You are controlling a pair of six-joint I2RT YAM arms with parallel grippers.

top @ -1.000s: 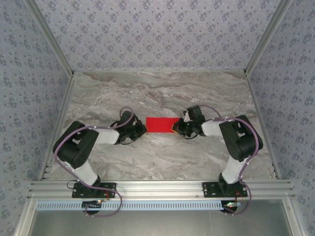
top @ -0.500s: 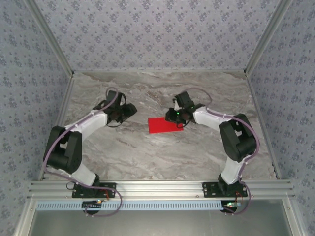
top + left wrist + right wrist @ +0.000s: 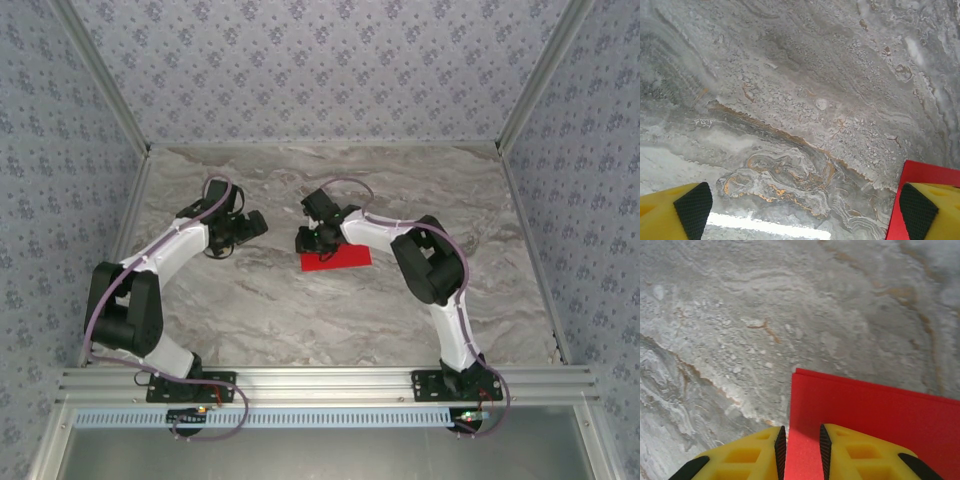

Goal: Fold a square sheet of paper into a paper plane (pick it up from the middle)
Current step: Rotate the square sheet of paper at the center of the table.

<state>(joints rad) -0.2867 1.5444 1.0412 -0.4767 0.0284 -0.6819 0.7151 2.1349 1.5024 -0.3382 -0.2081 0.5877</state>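
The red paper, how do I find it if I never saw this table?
Look at the grey marble table, near its middle. The paper lies flat there, with the right hand at its left end. It is a rectangle and the only red thing.

The left pincer (image 3: pixel 802 212) is wide open above the grey marbled surface (image 3: pixel 790 90). Its 2 yellow fingers (image 3: pixel 670 215) occupy the lower corners. A red sheet of paper (image 3: pixel 927 175) lies flat, partly hidden behind the lower-right finger.

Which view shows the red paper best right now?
Top external: nearly the whole red paper is in frame. Right wrist crops it close around one corner; left wrist catches just a sliver.
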